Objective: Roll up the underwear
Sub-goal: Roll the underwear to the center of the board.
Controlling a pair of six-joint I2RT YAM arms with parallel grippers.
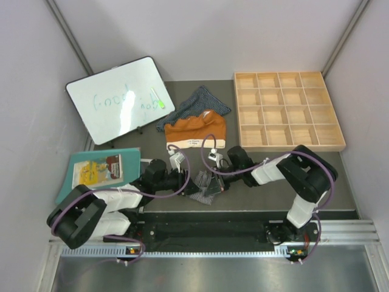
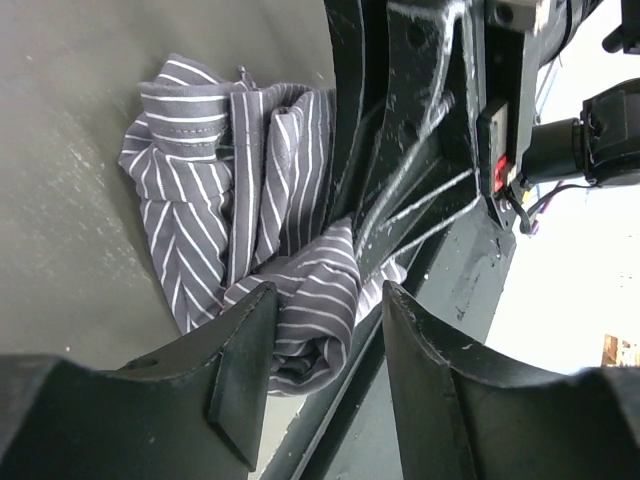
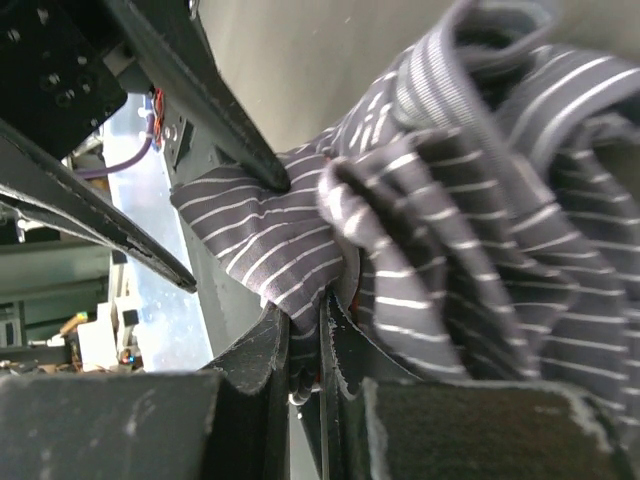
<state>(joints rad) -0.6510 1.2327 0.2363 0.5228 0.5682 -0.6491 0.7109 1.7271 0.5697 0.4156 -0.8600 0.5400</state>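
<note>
Near the front edge of the dark surface (image 1: 188, 88) the grey pinstriped pair (image 1: 205, 185) lies bunched, seemingly mid-roll, my right jaws clenched on a fold, left jaws open astride another; next, turn it tighter.

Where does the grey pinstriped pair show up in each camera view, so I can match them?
Top external: the grey pinstriped pair lies crumpled at lower centre.
Left wrist: it sits at centre frame, with a fold reaching between the left gripper's parted fingers.
Right wrist: it fills the centre and right, pinched by the right gripper.
Shared landmark: the right gripper, clamped on the cloth, appears in every view.
</note>
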